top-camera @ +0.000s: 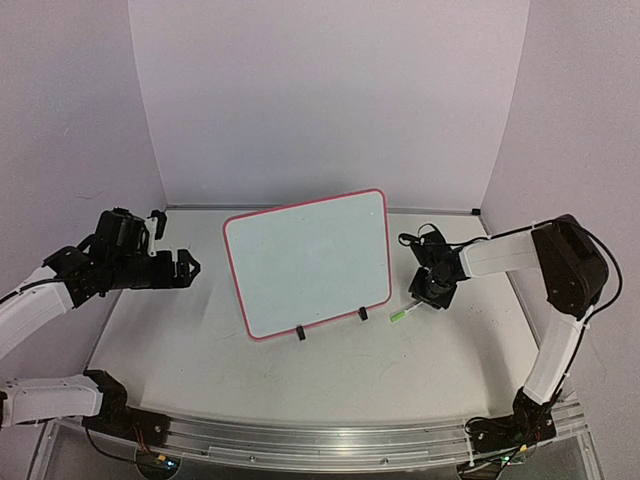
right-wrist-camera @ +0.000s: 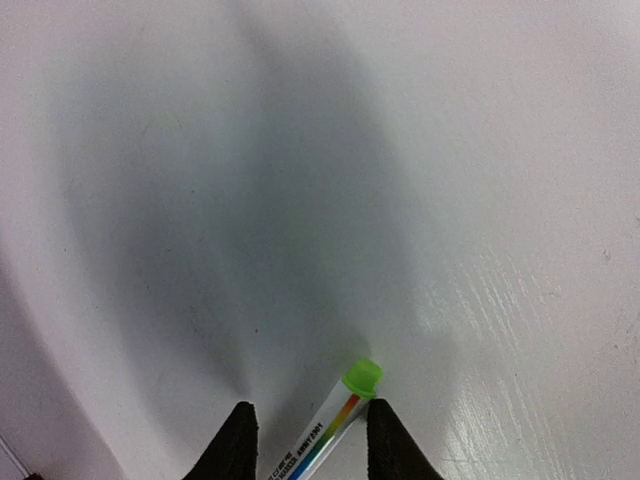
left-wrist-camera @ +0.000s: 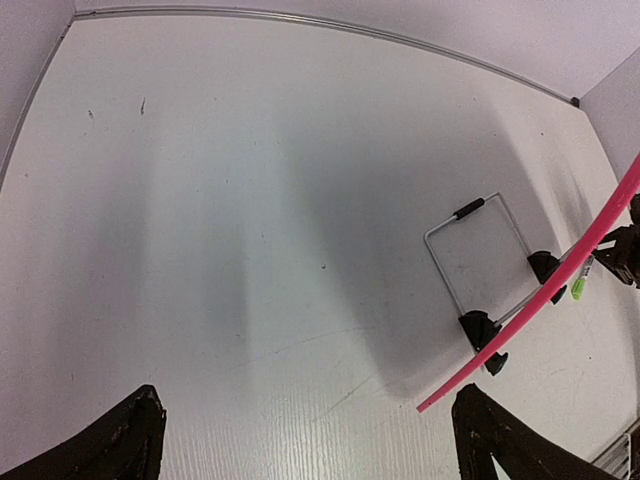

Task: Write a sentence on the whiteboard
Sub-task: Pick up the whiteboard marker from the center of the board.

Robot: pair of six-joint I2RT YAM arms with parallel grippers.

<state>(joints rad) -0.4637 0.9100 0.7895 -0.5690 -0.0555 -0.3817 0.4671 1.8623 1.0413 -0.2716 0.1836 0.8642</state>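
The whiteboard (top-camera: 310, 260) stands tilted at the table's middle on two black clip feet (top-camera: 299, 333), its white face blank inside the red-pink frame; no sentence shows on it. A white marker with a green cap (right-wrist-camera: 335, 425) lies on the table right of the board, its cap (top-camera: 400, 316) poking out from under my right gripper (top-camera: 425, 293). In the right wrist view the gripper (right-wrist-camera: 311, 410) straddles the marker: the right finger touches it, and a gap stays at the left finger. My left gripper (top-camera: 185, 268) hovers wide open left of the board, holding nothing.
The left wrist view shows the board's pink edge (left-wrist-camera: 540, 300) and a wire stand (left-wrist-camera: 470, 250) behind it. White walls close the back and both sides. A metal rail (top-camera: 320, 440) runs along the near edge. A black cable (top-camera: 420, 238) loops by the right wrist.
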